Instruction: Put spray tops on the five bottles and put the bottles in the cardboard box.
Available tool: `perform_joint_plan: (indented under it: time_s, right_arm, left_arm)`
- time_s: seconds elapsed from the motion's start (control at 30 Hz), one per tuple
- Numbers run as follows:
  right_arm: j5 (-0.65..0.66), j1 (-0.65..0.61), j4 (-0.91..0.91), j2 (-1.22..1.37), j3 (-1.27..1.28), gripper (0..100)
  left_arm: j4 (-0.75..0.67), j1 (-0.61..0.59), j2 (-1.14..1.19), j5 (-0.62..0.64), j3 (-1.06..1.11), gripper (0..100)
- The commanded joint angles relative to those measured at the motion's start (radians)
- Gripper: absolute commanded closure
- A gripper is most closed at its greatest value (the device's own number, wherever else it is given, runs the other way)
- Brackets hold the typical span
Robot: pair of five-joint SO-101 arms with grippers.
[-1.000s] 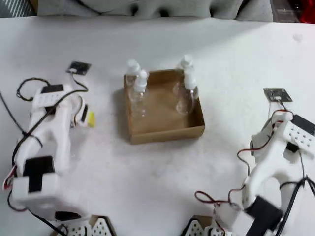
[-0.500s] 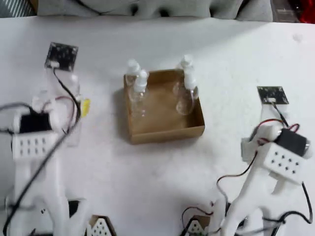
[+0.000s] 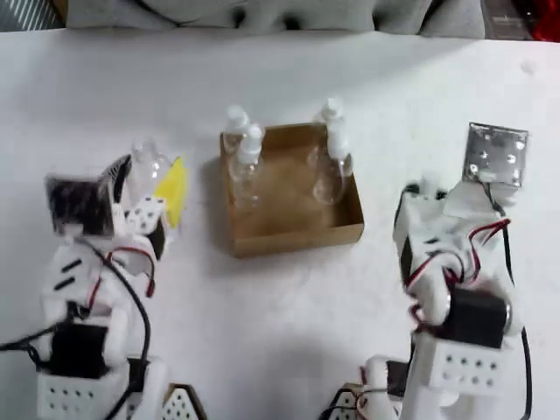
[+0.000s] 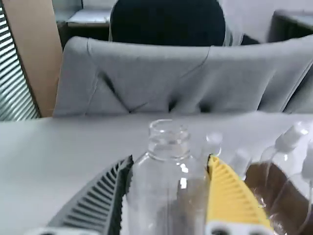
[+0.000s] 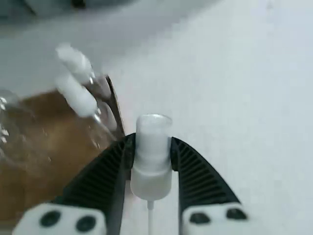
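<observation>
Four capped bottles (image 3: pixel 248 166) stood in the box (image 3: pixel 297 234) as both arms rose within a second, the left gripper (image 4: pixel 169 164) clamped on the open fifth bottle (image 4: pixel 168 142), the right gripper (image 5: pixel 152 142) on its top (image 5: pixel 152 166), ready for capping.

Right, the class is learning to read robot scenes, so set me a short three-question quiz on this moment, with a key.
1. True or false: the bottle held in the left gripper is already capped.
2. How many capped bottles are in the cardboard box? A) two B) four C) five
3. Fill in: the right gripper is shut on a ____.

Key: 1. False, its neck is open. 2. B. 3. spray top.
</observation>
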Motion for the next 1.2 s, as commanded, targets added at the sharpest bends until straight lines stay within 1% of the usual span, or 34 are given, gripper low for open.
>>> perform_joint_plan:
  time_s: [0.0, 0.13, 0.27, 0.3, 0.43, 0.63, 0.73, 0.87, 1.03, 1.1, 1.17]
  right_arm:
    - [-0.049, -0.012, -0.182, -0.067, -0.009, 98.3]
    - [-0.049, -0.013, -0.375, -0.11, -0.028, 98.3]
    - [-0.051, -0.016, -0.481, -0.116, -0.104, 98.3]
    - [-0.061, -0.033, -0.495, -0.116, -0.132, 98.3]
    - [-0.109, -0.142, -0.509, -0.122, -0.25, 98.3]
    - [-0.106, -0.4, -0.509, -0.114, -0.42, 98.3]
    - [-0.11, -0.495, -0.509, -0.113, -0.46, 98.3]
    - [-0.112, -0.57, -0.509, -0.11, -0.459, 98.3]
    - [-0.112, -0.654, -0.507, -0.027, -0.46, 98.3]
    - [-0.112, -0.679, -0.509, 0.01, -0.462, 98.3]
    - [-0.107, -0.708, -0.51, 0.045, -0.465, 98.3]
  left_arm:
    - [-0.11, 0.051, -0.12, 0.023, 0.012, 98]
    - [-0.157, 0.097, -0.15, 0.023, 0.009, 98]
    - [-0.201, 0.166, -0.15, 0.023, 0.014, 98]
    - [-0.206, 0.182, -0.15, 0.023, 0.014, 98]
    - [-0.206, 0.234, -0.15, 0.023, 0.014, 98]
    - [-0.206, 0.338, -0.156, 0.023, 0.055, 98]
    - [-0.206, 0.352, -0.156, 0.023, 0.103, 98]
    - [-0.206, 0.354, -0.177, 0.023, 0.158, 98]
    - [-0.199, 0.375, -0.341, 0.018, 0.242, 98]
    - [-0.196, 0.39, -0.409, -0.028, 0.279, 98]
    - [-0.196, 0.392, -0.418, -0.072, 0.302, 98]
